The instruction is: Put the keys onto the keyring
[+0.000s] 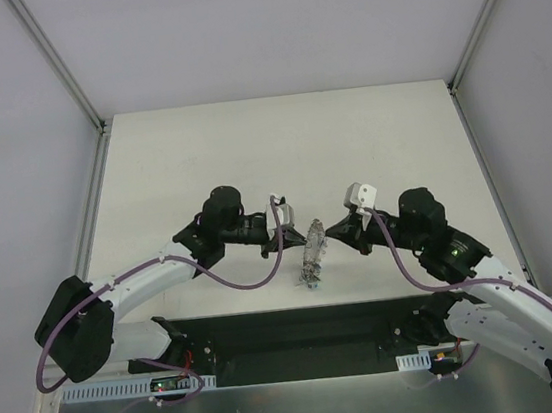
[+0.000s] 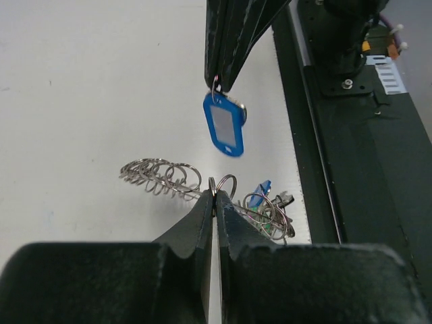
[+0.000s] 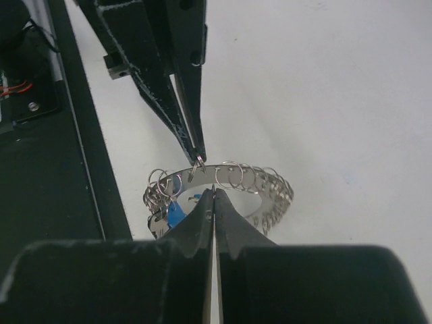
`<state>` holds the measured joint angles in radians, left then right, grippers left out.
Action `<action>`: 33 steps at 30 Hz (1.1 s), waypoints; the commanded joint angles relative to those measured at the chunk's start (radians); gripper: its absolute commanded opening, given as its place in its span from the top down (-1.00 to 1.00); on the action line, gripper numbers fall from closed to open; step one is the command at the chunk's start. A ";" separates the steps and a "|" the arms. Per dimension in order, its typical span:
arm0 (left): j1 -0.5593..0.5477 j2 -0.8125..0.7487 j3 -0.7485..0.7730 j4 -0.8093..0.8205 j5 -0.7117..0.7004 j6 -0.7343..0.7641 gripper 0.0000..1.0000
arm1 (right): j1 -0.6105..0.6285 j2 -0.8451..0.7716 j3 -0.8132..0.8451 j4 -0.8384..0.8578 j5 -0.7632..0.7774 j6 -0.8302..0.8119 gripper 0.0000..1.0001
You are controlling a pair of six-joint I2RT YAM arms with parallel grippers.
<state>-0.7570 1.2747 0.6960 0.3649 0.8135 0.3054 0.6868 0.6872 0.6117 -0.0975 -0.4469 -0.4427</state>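
Left end effector [image 2: 214, 197]: clenched, its fingertips pinching one small wire loop at the edge of the keyring [image 3: 253, 179].
Right end effector [image 3: 214, 196]: clenched on a small split ring, from which the blue tag [image 2: 224, 128] hangs straight down.
Arms: both reach inward over the tabletop [image 1: 249, 149] and meet tip to tip near its near-centre, the left from the left and the right from the right.
Keyring: between the two tips, close to the near edge of the tabletop. It shows as a silvery band strung with many small wire loops. From above it looks like a narrow strip running away from the arms. It is lifted clear of the surface.
Blue tag: a rounded blue plastic frame with a grey insert, just above the keyring and apart from the loop that the left fingers pinch.
Keys [image 2: 268, 210]: a small tangle of metal and coloured bits, one blue and one green, at the keyring's near end by the black base plate [image 1: 302, 334]. Single keys are too small to separate.
Tabletop: white and matte, with the black base plate along its near edge.
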 commanded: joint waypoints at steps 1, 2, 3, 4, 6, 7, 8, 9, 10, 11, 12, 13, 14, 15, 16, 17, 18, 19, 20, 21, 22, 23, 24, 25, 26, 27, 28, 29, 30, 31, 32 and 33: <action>0.010 -0.043 -0.004 0.112 0.170 0.049 1.00 | 0.014 0.015 0.045 -0.007 -0.147 -0.068 0.98; 0.012 -0.041 -0.004 0.124 0.177 0.050 1.00 | 0.016 0.020 0.049 -0.008 -0.160 -0.077 0.98; 0.012 -0.043 -0.006 0.131 0.185 0.054 1.00 | 0.022 0.023 0.052 -0.010 -0.173 -0.082 0.98; 0.012 -0.046 -0.009 0.140 0.188 0.055 1.00 | 0.026 0.025 0.054 -0.010 -0.191 -0.086 0.98; 0.018 -0.047 -0.026 0.179 0.191 0.054 1.00 | 0.034 0.025 0.051 -0.010 -0.191 -0.097 0.98; 0.019 -0.052 -0.032 0.192 0.202 0.052 1.00 | 0.034 0.029 0.051 -0.013 -0.181 -0.100 0.98; 0.021 -0.054 -0.039 0.201 0.202 0.052 1.00 | 0.039 0.032 0.048 -0.013 -0.174 -0.102 0.98; 0.021 -0.055 -0.044 0.215 0.204 0.052 1.00 | 0.039 0.040 0.049 -0.013 -0.171 -0.106 0.98; 0.024 -0.058 -0.049 0.226 0.210 0.052 1.00 | 0.039 0.044 0.049 -0.013 -0.179 -0.108 0.98; 0.024 -0.058 -0.061 0.238 0.214 0.049 1.00 | 0.042 0.049 0.052 -0.013 -0.182 -0.110 0.98; 0.025 -0.061 -0.065 0.252 0.220 0.044 1.00 | 0.048 0.060 0.056 -0.013 -0.181 -0.114 0.98; 0.027 -0.063 -0.072 0.272 0.225 0.041 1.00 | 0.052 0.061 0.056 -0.013 -0.167 -0.119 0.98; 0.028 -0.066 -0.079 0.281 0.230 0.037 1.00 | 0.059 0.066 0.054 -0.011 -0.155 -0.120 0.98; 0.030 -0.066 -0.082 0.289 0.231 0.028 1.00 | 0.066 0.069 0.053 -0.010 -0.142 -0.128 0.98; 0.033 -0.067 -0.087 0.302 0.234 0.024 1.00 | 0.072 0.071 0.049 -0.004 -0.124 -0.131 0.98; 0.035 -0.069 -0.092 0.308 0.234 0.020 1.00 | 0.076 0.074 0.048 -0.001 -0.116 -0.131 0.98; 0.036 -0.067 -0.093 0.312 0.230 0.015 1.00 | 0.079 0.077 0.049 0.002 -0.108 -0.131 0.98; 0.036 -0.063 -0.093 0.302 0.210 0.012 1.00 | 0.079 0.081 0.048 0.004 -0.084 -0.128 0.98; 0.038 -0.058 -0.086 0.284 0.172 0.011 1.00 | 0.082 0.083 0.048 0.005 -0.066 -0.125 0.98; 0.039 -0.043 -0.075 0.246 0.146 0.009 1.00 | 0.082 0.083 0.045 0.012 -0.041 -0.117 0.98; 0.041 -0.032 -0.061 0.209 0.126 0.008 1.00 | 0.083 0.083 0.040 0.018 0.026 -0.102 0.98; 0.042 -0.020 -0.028 0.113 0.103 0.008 1.00 | 0.082 0.083 0.037 0.019 0.068 -0.091 0.98; 0.042 0.006 -0.010 0.067 0.043 0.006 1.00 | 0.082 0.081 0.036 0.021 0.107 -0.084 0.98; 0.042 0.021 0.008 0.024 0.014 0.000 1.00 | 0.082 0.081 0.034 0.021 0.185 -0.074 0.98; 0.042 0.037 0.042 -0.030 -0.016 -0.006 1.00 | 0.082 0.081 0.031 0.021 0.218 -0.056 0.98; 0.042 0.066 0.057 -0.106 -0.036 -0.028 1.00 | 0.082 0.080 0.028 0.024 0.247 -0.048 0.98; 0.042 0.077 0.069 -0.144 -0.081 -0.044 1.00 | 0.082 0.080 0.025 0.025 0.302 -0.038 0.98; 0.042 0.087 0.089 -0.168 -0.105 -0.067 1.00 | 0.082 0.086 0.022 0.027 0.329 -0.021 0.98; 0.044 0.115 0.102 -0.228 -0.125 -0.098 1.00 | 0.082 0.090 0.020 0.028 0.353 -0.013 0.98; 0.042 0.130 0.115 -0.253 -0.170 -0.112 1.00 | 0.080 0.097 0.019 0.028 0.397 -0.005 0.98; 0.042 0.150 0.150 -0.273 -0.194 -0.127 1.00 | 0.082 0.104 0.019 0.028 0.422 0.004 0.98; 0.041 0.199 0.175 -0.315 -0.217 -0.144 1.00 | 0.079 0.116 0.020 0.030 0.441 0.022 0.98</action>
<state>-0.7246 1.3849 0.7811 0.2489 0.7372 0.2474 0.7647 0.7788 0.6189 -0.1097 -0.1802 -0.4877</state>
